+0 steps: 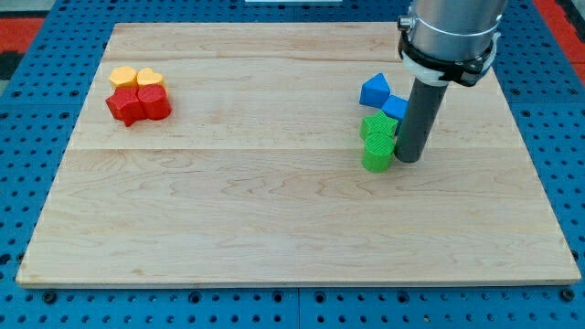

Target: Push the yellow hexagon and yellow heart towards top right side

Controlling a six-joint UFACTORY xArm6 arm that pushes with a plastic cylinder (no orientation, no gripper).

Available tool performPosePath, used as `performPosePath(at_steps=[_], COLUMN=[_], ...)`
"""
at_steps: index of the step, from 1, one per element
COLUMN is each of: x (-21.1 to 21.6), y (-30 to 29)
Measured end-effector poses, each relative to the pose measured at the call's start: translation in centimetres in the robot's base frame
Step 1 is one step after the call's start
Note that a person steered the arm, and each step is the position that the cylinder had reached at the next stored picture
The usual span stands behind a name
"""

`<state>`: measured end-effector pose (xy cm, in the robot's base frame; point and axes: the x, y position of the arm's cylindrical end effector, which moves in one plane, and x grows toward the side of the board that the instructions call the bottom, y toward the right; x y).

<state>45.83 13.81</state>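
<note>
The yellow hexagon and the yellow heart lie side by side at the board's upper left, touching each other. Just below them sit a red star and a red cylinder-like block, all in one tight cluster. My tip rests on the board at the view's right, far from the yellow blocks, touching the right side of the lower green block.
An upper green block sits above the lower green one. A blue triangular block and a blue block lie just above them, beside the rod. The wooden board lies on a blue pegboard table.
</note>
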Motion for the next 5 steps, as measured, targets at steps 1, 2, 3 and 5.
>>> performPosePath(at_steps=[1, 2, 3, 5], x=[2.7, 3.3, 1.0, -2.0], y=[-2.1, -4.6, -11.7, -32.3])
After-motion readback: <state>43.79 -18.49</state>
